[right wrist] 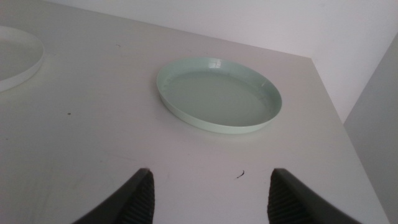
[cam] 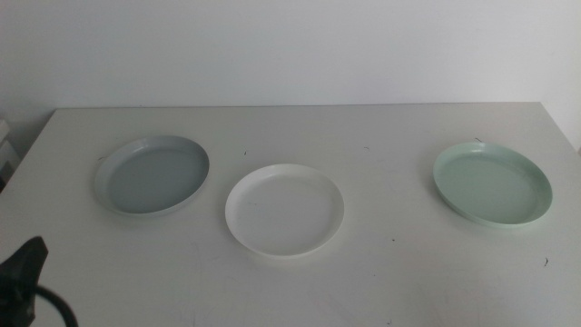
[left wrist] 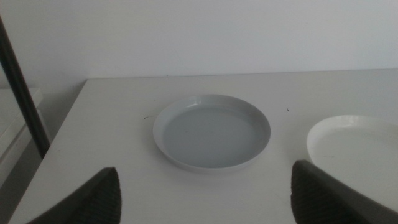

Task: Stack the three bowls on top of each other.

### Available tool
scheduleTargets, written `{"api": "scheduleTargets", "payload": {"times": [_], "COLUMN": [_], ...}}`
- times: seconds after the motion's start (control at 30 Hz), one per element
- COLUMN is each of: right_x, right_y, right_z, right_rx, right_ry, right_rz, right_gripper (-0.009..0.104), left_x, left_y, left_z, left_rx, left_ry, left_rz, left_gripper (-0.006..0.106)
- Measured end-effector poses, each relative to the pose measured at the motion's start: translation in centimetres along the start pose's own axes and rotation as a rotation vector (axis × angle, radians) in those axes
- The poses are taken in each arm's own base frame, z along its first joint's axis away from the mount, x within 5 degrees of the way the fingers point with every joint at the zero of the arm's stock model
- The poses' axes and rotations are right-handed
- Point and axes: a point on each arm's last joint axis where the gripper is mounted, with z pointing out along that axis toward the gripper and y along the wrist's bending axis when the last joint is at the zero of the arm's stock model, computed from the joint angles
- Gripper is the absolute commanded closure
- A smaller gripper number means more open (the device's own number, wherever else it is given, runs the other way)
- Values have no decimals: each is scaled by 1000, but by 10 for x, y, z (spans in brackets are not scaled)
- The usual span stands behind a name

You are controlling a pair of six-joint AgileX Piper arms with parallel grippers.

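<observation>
Three shallow bowls lie apart on the white table (cam: 300, 291). The grey-blue bowl (cam: 152, 174) is at the left, the white bowl (cam: 284, 210) in the middle, the mint green bowl (cam: 491, 182) at the right. My left gripper (left wrist: 205, 196) is open, raised near the table's front left; the grey-blue bowl (left wrist: 212, 131) lies ahead of it and the white bowl (left wrist: 354, 149) beside that. My right gripper (right wrist: 210, 196) is open too, short of the green bowl (right wrist: 218, 94). Neither gripper holds anything. Part of the left arm (cam: 23, 277) shows at the bottom left of the middle view.
A white wall stands behind the table. The table's right edge (right wrist: 336, 118) runs close beside the green bowl. A dark upright bar (left wrist: 22, 93) stands off the table's left side.
</observation>
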Motion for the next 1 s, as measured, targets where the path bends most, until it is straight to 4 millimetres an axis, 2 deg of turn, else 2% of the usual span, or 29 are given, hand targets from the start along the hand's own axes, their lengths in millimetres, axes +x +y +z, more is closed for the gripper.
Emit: {"api": "scheduleTargets", "payload": {"times": [0.13,0.33,0.43,0.53,0.77,0.9,1.0], "right_x": [0,0,0,0,0,0,0], "right_y": [0,0,0,0,0,0,0], "right_z": [0,0,0,0,0,0,0], "right_rx": [0,0,0,0,0,0,0], "right_ry": [0,0,0,0,0,0,0], "right_rz": [0,0,0,0,0,0,0], "right_gripper": [48,48,48,48,48,48,48], "left_x": [-33,-84,-104,-116,-126,-116,-109], "left_y": [-4,-11,-14,-17,-27,-34,-38], "left_z": [19,63,85,110,163,193,207], "left_rx": [18,39,43,45,84,113,129], "left_ry": [55,185,269,390,590,688,747], "left_rz": [-9,-45,-66,-75,-185,-283,-337], "left_gripper": [-4,-4,-4,-4,-4,-4,-4]}}
